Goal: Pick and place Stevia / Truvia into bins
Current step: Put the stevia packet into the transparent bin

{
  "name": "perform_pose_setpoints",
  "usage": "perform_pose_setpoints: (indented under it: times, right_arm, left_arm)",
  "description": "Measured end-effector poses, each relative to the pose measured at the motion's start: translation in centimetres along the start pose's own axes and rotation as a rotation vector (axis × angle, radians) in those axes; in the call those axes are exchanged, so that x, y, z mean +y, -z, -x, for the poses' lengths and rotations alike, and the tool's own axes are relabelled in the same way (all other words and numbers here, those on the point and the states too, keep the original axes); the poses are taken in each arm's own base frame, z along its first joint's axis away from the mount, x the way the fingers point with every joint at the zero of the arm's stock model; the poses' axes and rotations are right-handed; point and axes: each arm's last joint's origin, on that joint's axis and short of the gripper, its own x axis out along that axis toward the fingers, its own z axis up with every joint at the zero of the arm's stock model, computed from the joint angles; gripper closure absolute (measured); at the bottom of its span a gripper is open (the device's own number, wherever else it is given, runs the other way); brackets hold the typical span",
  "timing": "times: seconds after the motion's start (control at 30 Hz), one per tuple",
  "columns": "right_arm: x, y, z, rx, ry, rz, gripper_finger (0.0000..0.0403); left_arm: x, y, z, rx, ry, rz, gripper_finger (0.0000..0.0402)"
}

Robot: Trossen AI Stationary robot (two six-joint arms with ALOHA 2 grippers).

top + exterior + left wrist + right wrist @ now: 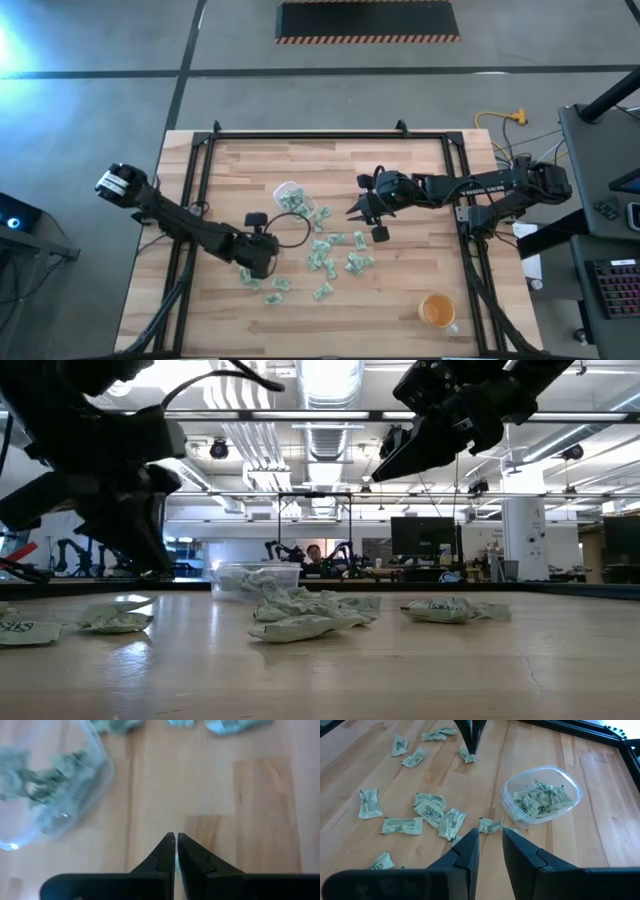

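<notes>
One tub [541,795] (part-filled), over a dozen loose packets [402,825]

Pale green-white packets [402,825], clear tub [541,796], orange cup [436,311].

We see pale green-and-white packets [402,825] lying flat and crumpled, scattered loose across the wooden table. Beside them stands the clear round-cornered tub [541,795], upright, already holding several packets.
</notes>
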Motion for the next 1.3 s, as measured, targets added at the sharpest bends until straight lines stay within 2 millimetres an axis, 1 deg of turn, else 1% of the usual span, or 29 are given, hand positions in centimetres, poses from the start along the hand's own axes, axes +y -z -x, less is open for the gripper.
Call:
perform_pose_setpoints:
  times: [0.07,0.13,0.27,0.43,0.53,0.6,0.7,0.87,0.97,1.03,1.1,1.3]
  right_arm:
    - [0.0,0.0,0.0,0.001,0.0,0.0,0.0324]
    - [0.0,0.0,0.0,0.0,0.0,0.0,0.0323]
    - [0.0,0.0,0.0,0.0,0.0,0.0,0.0327]
    - [0.0,0.0,0.0,0.0,0.0,0.0,0.0335]
    - [0.0,0.0,0.0,0.0,0.0,0.0,0.0333]
    - [0.0,0.0,0.0,0.0,0.0,0.0,0.033]
    - [0.0,0.0,0.0,0.0,0.0,0.0,0.0326]
    - [0.0,0.0,0.0,-0.004,0.001,0.001,0.0324]
    - [0.0,0.0,0.0,-0.003,0.001,0.0,0.0328]
    - [0.0,0.0,0.0,-0.001,0.0,0.0,0.0332]
    - [0.0,0.0,0.0,-0.001,0.0,0.0,0.0334]
    - [0.0,0.0,0.0,-0.001,0.0,0.0,0.033]
  left_arm:
    - [-0.1,0.3,-0.2,0.018,0.021,0.0,0.0381]
    - [-0.1,0.6,-0.3,0.028,0.024,0.016,0.0355]
    - [-0.1,0.6,-0.3,0.026,0.024,0.023,0.0286]
    - [0.0,0.7,-0.4,0.03,0.019,0.095,0.0205]
    - [0.0,1.1,-0.5,0.049,0.037,0.119,0.0179]
    - [0.0,1.2,-0.8,0.062,0.035,0.119,0.0173]
    - [-0.1,1.3,-1.2,0.08,0.042,0.122,0.0172]
    - [0.2,1.1,-2.2,0.123,0.102,0.156,0.0172]
    - [0.4,1.1,-2.5,0.139,0.122,0.173,0.0186]
    - [0.5,1.0,-2.6,0.14,0.13,0.177,0.0208]
    - [0.5,1.0,-2.5,0.138,0.138,0.176,0.024]
    - [0.4,0.9,-2.5,0.124,0.15,0.115,0.0359]
